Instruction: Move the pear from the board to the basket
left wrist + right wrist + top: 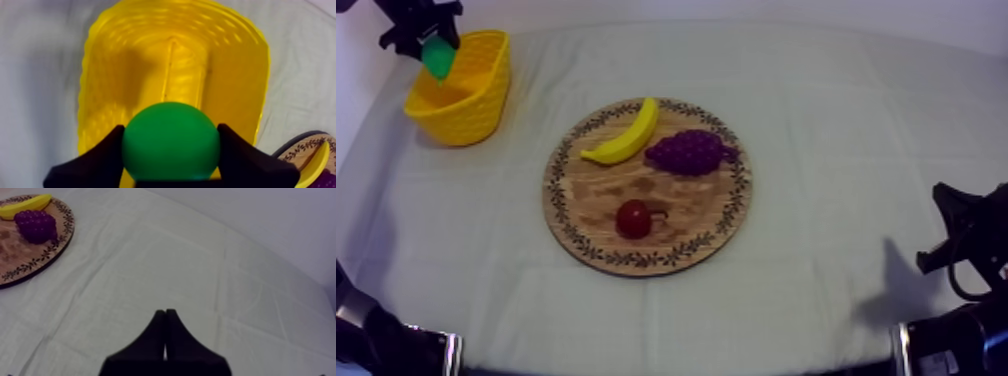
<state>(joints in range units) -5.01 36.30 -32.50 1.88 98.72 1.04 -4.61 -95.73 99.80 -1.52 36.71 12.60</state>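
Left hand point(431, 40) has a firm grip on the smooth green toy pear point(171, 142), up in the upper left of the top view. It hangs over the opening of the yellow woven basket point(471, 105), closer to one edge than to the centre. So the pear's off the round wooden board with the patterned rim point(598, 205), just not in yet.

Risk imo: release from here and that round, slick pear could clip the rim and roll off across the cloth-covered surface point(836, 120).

The left wrist view looks straight down past the pear to the basket floor, which is hard to judge from the slanted top view. Right hand point(165, 315) is pinched together on nothing.
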